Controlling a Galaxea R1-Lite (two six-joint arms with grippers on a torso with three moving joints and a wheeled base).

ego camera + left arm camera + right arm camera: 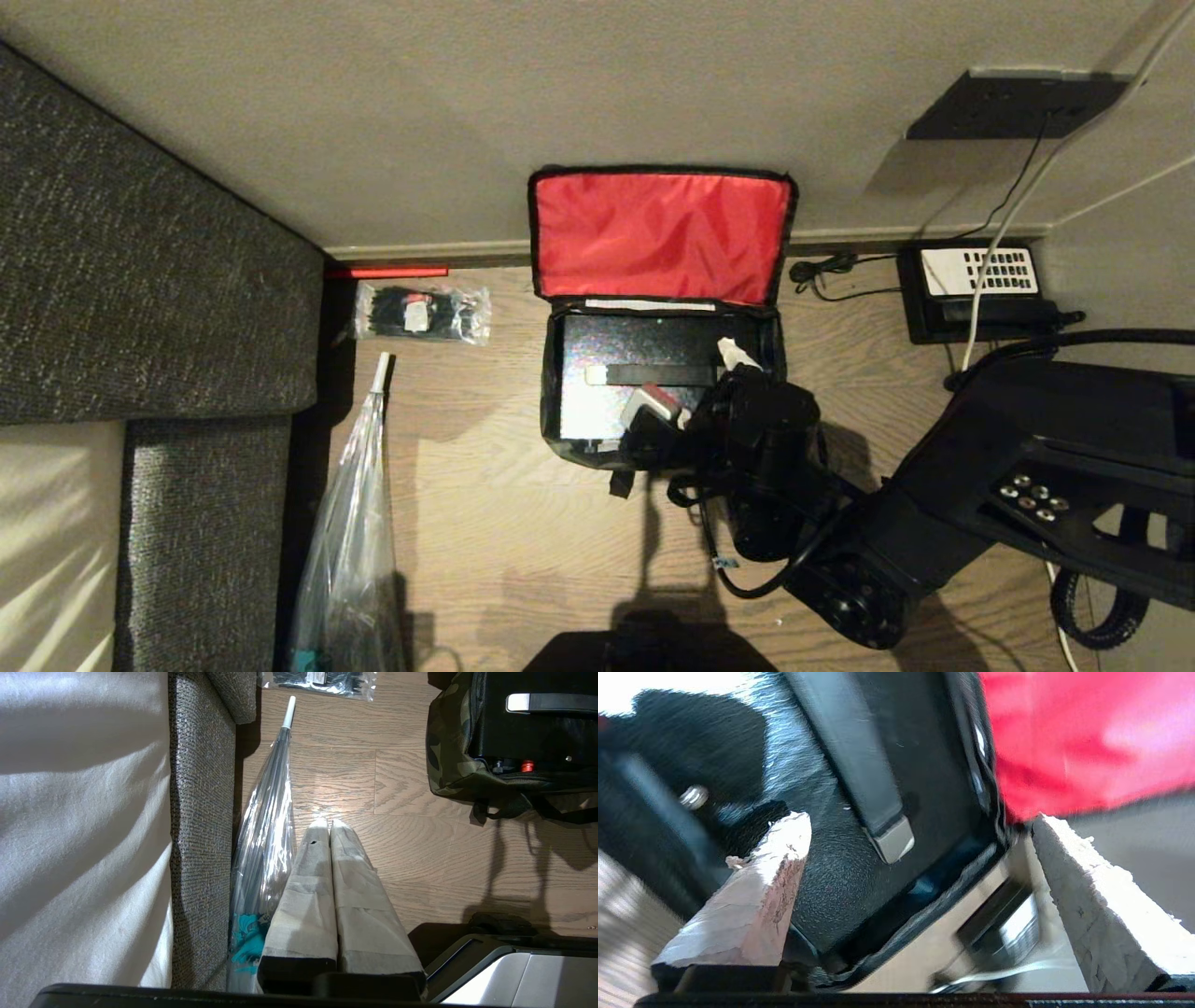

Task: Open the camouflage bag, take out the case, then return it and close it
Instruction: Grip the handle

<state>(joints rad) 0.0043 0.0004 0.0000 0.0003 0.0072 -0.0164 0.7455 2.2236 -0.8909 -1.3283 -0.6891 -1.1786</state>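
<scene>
The camouflage bag stands open on the wooden floor, its red lid lining leaning back against the wall. Inside lies the black case, flat, with a strap handle across its top. My right gripper hovers over the bag's near right corner, open, with nothing between its fingers. In the right wrist view the gripper straddles the case and the bag's rim. The left gripper is parked above the floor, shut and empty, to the left of the bag.
A grey sofa fills the left side. A furled clear umbrella and a clear packet of black items lie beside it. A black telephone with cables sits on the floor right of the bag.
</scene>
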